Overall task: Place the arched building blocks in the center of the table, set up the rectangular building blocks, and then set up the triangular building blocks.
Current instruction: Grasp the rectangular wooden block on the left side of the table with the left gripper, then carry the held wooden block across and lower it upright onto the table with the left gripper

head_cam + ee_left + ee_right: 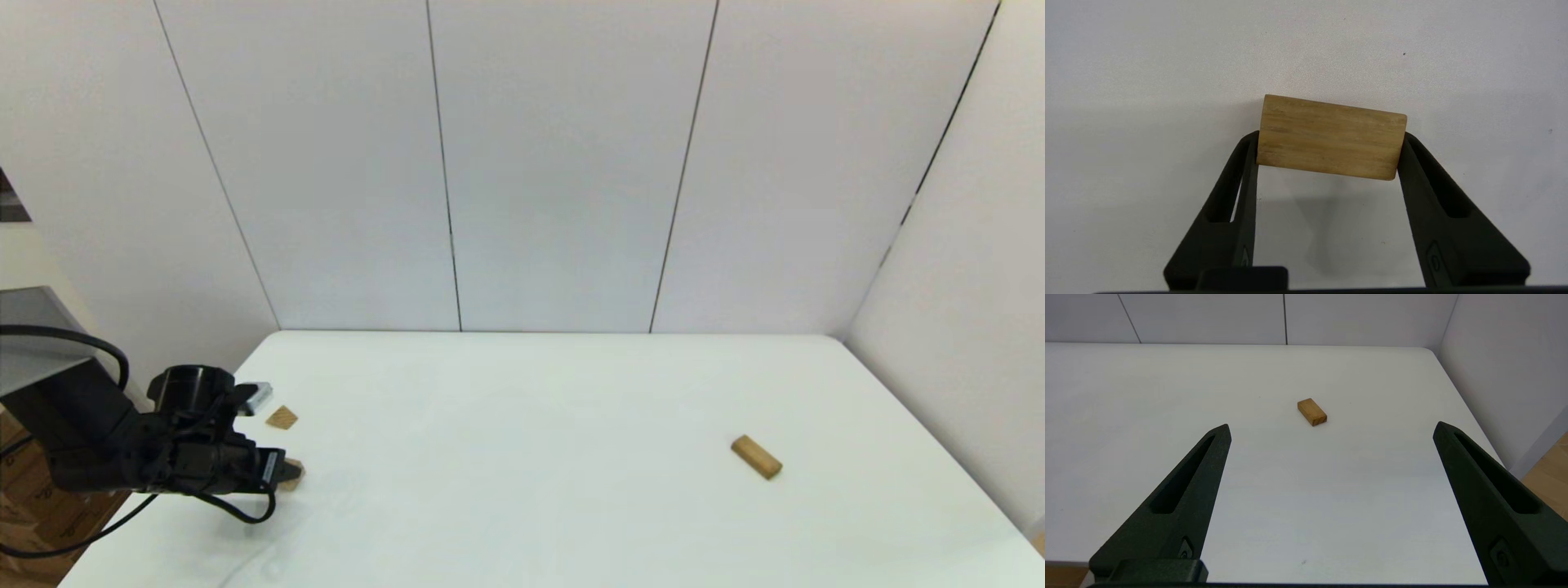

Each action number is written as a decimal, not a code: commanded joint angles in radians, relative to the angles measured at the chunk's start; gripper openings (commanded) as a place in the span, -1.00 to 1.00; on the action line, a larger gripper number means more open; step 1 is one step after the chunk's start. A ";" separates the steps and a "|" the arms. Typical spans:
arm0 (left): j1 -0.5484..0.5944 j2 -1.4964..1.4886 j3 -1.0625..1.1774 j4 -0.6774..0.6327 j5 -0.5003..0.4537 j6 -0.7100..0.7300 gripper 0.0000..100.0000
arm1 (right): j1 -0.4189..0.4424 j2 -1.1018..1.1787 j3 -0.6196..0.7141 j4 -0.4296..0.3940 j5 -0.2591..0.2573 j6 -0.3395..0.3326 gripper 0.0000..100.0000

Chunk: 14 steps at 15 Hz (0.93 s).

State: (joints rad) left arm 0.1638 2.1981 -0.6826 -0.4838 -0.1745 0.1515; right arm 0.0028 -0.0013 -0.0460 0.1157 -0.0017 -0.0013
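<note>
At the table's [531, 523] left edge my left gripper [284, 472] is shut on the arched building block [295, 471]. In the left wrist view its fingertips [1249, 151] press on both ends of the block [1329, 136]; only a plain wooden face shows and the notch is hidden. The triangular building block [282, 418] lies just behind the gripper. Far to the right lies the rectangular building block [756, 456], flat on the table. My right gripper [1332, 428] stands open well short of that block [1312, 412] and is out of the head view.
White wall panels close off the table at the back and on the right. The left arm and its cables hang over the table's front left corner. The table's right edge [1474, 416] drops off well to the right of the rectangular block.
</note>
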 commanded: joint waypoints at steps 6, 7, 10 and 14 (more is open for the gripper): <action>-0.147 -0.189 -0.072 0.212 0.112 -0.078 -1.00 | 0.000 0.001 0.000 0.001 0.000 0.000 1.00; -0.199 -0.242 -0.114 0.307 0.115 -0.147 -1.00 | 0.000 0.001 0.000 0.001 0.000 0.000 1.00; -0.422 -0.345 -0.232 0.568 0.199 -0.352 -1.00 | 0.000 0.001 0.000 0.001 0.000 0.000 1.00; -0.731 -0.319 -0.377 0.728 0.340 -0.612 -1.00 | 0.000 0.001 0.000 0.001 0.000 0.000 1.00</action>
State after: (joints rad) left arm -0.3930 1.8881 -0.9506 0.1251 0.0996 -0.2889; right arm 0.0023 -0.0013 -0.0460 0.1157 -0.0013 -0.0013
